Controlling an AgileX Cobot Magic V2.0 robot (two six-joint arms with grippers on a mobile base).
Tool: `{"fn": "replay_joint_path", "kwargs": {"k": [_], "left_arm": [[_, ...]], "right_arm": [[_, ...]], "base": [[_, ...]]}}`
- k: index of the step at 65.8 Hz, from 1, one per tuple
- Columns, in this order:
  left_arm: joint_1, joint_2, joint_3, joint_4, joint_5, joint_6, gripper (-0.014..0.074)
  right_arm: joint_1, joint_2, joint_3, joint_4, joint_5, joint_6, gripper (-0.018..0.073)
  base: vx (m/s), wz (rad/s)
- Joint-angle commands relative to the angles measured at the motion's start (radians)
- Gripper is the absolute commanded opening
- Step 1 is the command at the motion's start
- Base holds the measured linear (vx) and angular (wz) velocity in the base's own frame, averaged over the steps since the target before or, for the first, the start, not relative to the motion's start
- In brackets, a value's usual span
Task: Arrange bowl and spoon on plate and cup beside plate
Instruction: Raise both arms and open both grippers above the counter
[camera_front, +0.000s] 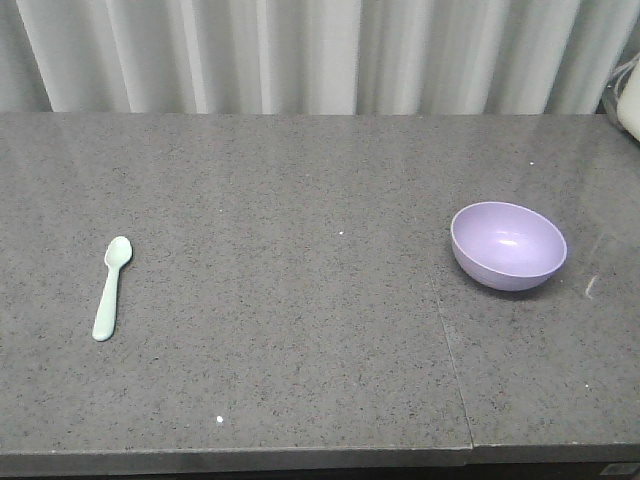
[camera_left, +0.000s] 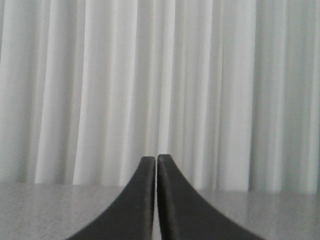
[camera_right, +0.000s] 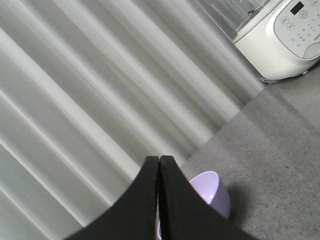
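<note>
Front view: pale mint spoon (camera_front: 112, 288) flat on the left of the grey stone countertop (camera_front: 300, 330), scoop end toward the curtain (camera_front: 300, 50). Lavender bowl (camera_front: 508, 245) upright on the right, well apart from the spoon. No plate, no cup and neither arm in sight here. Corner of a white appliance (camera_front: 630, 100) at the far right edge.

Left wrist view: left gripper (camera_left: 157, 159) with its two black fingers pressed together, nothing between them. Aimed level along the counter at the curtain, well above the surface. No task item in sight.

Right wrist view: right gripper (camera_right: 159, 159) likewise closed and empty. Camera rolled to one side and about level, tips pointing at the bowl (camera_right: 212, 192) well beyond them; not touching. White appliance with a button panel (camera_right: 285, 35) farther back on the counter.

Likely troubles: with no plate visible, nowhere yet to set bowl or spoon. Probably a slippery bowl wall, so a pinch on the rim risks tipping or sliding it. Spoon very low on hard stone, so a shallow approach risks scraping the fingertips or skidding it away.
</note>
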Motion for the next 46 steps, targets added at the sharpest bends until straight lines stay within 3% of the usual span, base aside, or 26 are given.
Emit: {"fn": "replay_joint_path", "kwargs": {"k": [1, 8, 19, 34, 38, 46], "left_arm": [[-0.001, -0.016, 0.023, -0.029, -0.205, -0.150, -0.0006], [-0.001, -0.016, 0.019, -0.029, -0.347, -0.235, -0.0006], [-0.001, -0.016, 0.019, -0.029, -0.464, -0.235, -0.0006], [-0.001, -0.016, 0.017, -0.026, -0.519, -0.237, -0.0006], [-0.001, -0.016, -0.010, -0.002, -0.482, -0.237, -0.0006], [-0.001, -0.016, -0.155, 0.065, -0.193, -0.236, -0.0006]], "right_arm": [[0.001, -0.003, -0.113, -0.068, -0.029, -0.018, -0.0005], [0.001, 0.016, -0.251, -0.191, 0.043, -0.030, -0.0005], [0.001, 0.101, -0.454, -0.344, 0.175, -0.030, -0.0005], [0.001, 0.210, -0.530, -0.362, 0.204, -0.030, -0.0005], [0.001, 0.232, -0.531, -0.364, 0.223, -0.030, -0.0005], [0.001, 0.288, -0.563, -0.367, 0.301, -0.062, -0.0005]], "base": [[0.00, 0.00], [0.00, 0.00], [0.00, 0.00], [0.00, 0.00], [0.00, 0.00], [0.00, 0.00]]}}
